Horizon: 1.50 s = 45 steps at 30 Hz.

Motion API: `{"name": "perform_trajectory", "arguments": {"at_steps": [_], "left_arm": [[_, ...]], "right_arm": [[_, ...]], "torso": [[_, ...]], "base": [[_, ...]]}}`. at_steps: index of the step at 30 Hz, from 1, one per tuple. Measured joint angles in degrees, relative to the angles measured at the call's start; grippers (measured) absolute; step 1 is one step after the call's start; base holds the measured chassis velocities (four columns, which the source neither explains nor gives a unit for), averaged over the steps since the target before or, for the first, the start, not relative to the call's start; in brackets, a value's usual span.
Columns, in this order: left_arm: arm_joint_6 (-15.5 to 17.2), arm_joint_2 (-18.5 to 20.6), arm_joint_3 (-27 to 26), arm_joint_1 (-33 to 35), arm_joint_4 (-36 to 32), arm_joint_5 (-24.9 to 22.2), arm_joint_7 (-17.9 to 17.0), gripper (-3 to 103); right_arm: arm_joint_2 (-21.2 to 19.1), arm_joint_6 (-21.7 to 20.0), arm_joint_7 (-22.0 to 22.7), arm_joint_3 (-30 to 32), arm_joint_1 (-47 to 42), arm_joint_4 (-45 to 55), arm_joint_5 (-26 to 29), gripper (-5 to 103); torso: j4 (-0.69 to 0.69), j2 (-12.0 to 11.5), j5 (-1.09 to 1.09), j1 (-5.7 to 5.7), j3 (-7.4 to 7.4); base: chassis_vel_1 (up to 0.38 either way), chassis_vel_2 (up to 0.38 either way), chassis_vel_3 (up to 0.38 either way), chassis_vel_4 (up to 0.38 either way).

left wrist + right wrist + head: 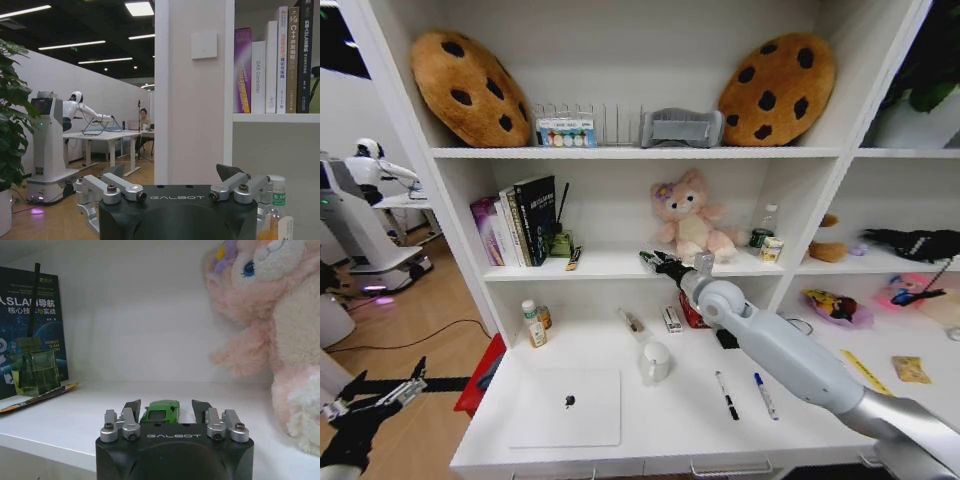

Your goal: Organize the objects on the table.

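My right gripper (pixel 653 262) reaches onto the middle shelf beside the pink plush (pixel 687 215). It is open, and the tiny green toy car (pixel 161 411) rests on the shelf board between its fingers (pixel 132 407). On the white table (pixel 650 440) lie a silver laptop (pixel 565 408), a white mug (pixel 656 361), two pens (pixel 726 394) and a yellow ruler (pixel 865 370). Small bottles (pixel 533 323) stand at its back left. My left gripper (pixel 388 385) hangs open low at the left, off the table's end.
Books (pixel 525 220) and a green glass bottle with a stick (pixel 36 371) stand on the shelf left of the toy car. Cookie cushions (pixel 470 85) lie on the top shelf. A red bin (pixel 480 378) sits by the table's left end. Another robot (pixel 365 170) works in the room behind.
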Motion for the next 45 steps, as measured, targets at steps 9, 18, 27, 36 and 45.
{"name": "perform_trajectory", "arguments": {"at_steps": [9,18,27,36,45], "left_arm": [[0.0,0.0,0.0,0.0,0.0,0.0,0.0,100],[0.0,0.0,0.0,0.0,0.0,0.0,0.0,100],[0.0,0.0,0.0,0.0,0.0,0.0,0.0,100],[0.0,0.0,0.0,0.0,0.0,0.0,0.0,100],[0.0,0.0,0.0,0.0,0.0,0.0,0.0,100]], "right_arm": [[-1.0,0.1,1.7,3.1,-1.4,5.0,0.3,91],[-9.0,2.5,-2.7,20.3,-18.8,19.1,-10.2,100],[-5.9,7.0,-5.6,46.1,-54.2,28.7,-21.2,100],[4.0,10.8,-7.9,53.8,-71.3,25.0,-30.4,100],[5.3,-8.4,3.9,52.9,-71.3,22.2,-17.2,100]], "torso": [[0.02,0.0,-0.01,0.00,0.00],[0.00,0.0,0.00,0.00,0.00],[0.00,0.0,0.02,-0.01,-0.01],[-0.01,0.0,0.00,-0.01,-0.01],[0.00,0.0,-0.01,0.00,0.00]], "base": [[0.000,0.000,0.000,0.000],[0.000,0.000,0.000,0.000],[0.000,0.000,0.000,0.000],[0.000,0.000,0.000,0.000],[0.000,0.000,0.000,0.000]]}}
